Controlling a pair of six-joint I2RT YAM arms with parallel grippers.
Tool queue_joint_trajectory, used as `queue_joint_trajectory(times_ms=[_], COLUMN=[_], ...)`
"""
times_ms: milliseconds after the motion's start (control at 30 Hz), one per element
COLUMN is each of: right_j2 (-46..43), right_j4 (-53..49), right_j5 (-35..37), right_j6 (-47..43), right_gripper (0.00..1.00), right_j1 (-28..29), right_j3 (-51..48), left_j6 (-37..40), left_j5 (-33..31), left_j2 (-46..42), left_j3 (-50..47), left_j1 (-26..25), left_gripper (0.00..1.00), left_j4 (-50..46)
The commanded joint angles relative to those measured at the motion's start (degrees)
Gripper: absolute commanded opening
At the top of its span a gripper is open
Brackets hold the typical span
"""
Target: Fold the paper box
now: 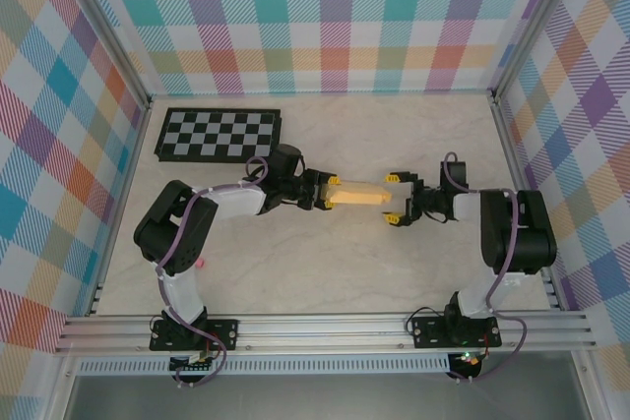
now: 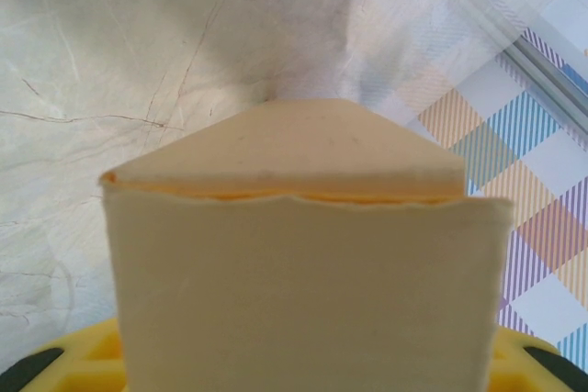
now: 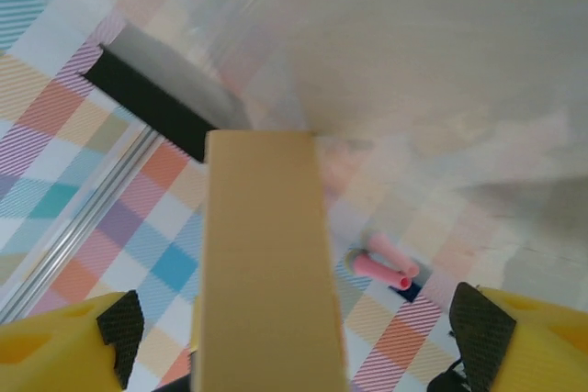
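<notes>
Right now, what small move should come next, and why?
Probably close the right hand on the box: its fingers stand open either side of one end, while the left hand grips the other.

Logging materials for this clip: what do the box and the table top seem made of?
The paper box: thin matte card, pale yellow, judging by its wavy cut edge. The table: smooth, pale, with marble-like veining; perhaps printed laminate or sheet.

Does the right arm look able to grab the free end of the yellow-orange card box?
Probably yes: the right pincer stands open astride that end of the yellow-orange card box; the left pincer holds the other.
</notes>
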Motion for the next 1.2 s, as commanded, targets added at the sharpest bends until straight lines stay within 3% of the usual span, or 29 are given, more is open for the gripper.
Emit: queue_joint_trajectory(times_ms=[0, 200, 400, 467, 500, 633, 733, 800, 900, 1000, 1100, 1167], right_j2=[3.1, 4.9, 1.7, -0.6, -1.7, -7.6, -12.6, -15.2, -16.6, -17.4, -18.5, -19.8], right_j4=[9.1, 11.6, 5.2, 0.1, -2.0, -13.9, -28.1, -36.9, -46.6, -54.3, -58.1, -57.4], right_j5=[-2.3, -2.0, -0.4, 0.5, 0.9, 4.1, 8.3, 11.4, 13.5, 16.0, 18.3, 20.4], right_j6=[10.8, 15.0, 12.2, 9.9, 8.9, 5.0, 1.7, -1.2, -5.7, -8.5, -4.2, 0.9], right_gripper=[0.86, 0.8, 0.52, 0.48, 0.46, 0.42, 0.4, 0.39, 0.39, 0.39, 0.36, 0.35], right_j1=[2.1, 4.7, 4.7, 4.9, 4.9, 5.0, 5.4, 5.4, 5.5, 7.8, 11.2, 13.0], right_j3=[-0.6, 0.6, 1.3, 2.2, 2.6, 3.9, 5.8, 7.7, 10.1, 12.0, 11.8, 10.5], left_j6=[-1.1, -1.9, -2.8, -2.8, -2.8, -2.6, -0.7, 2.3, 9.1, 20.3, 34.2, 46.5], left_j5=[0.2, 0.0, -0.2, -0.1, -0.1, -0.2, -0.4, -0.6, -1.0, -2.8, -6.1, -12.2], left_j2=[-1.7, -1.4, -2.1, -2.3, -2.4, -2.7, -4.1, -6.2, -10.8, -16.6, -23.2, -27.2], left_j3=[0.1, 0.6, 0.0, 0.0, -0.1, -0.7, -2.0, -3.0, -5.2, -7.2, -7.1, -4.5], left_j1=[-0.8, -1.3, -1.3, -1.2, -1.2, -0.8, 0.4, 1.8, 5.1, 9.7, 13.8, 14.4], left_gripper=[0.25, 0.26, 0.26, 0.28, 0.31, 0.74, 0.95, 1.0, 1.0, 1.0, 1.0, 1.0], left_j4=[-0.4, 1.2, 2.1, 2.0, 2.0, 1.8, 0.0, -2.4, -7.7, -15.6, -24.8, -34.8])
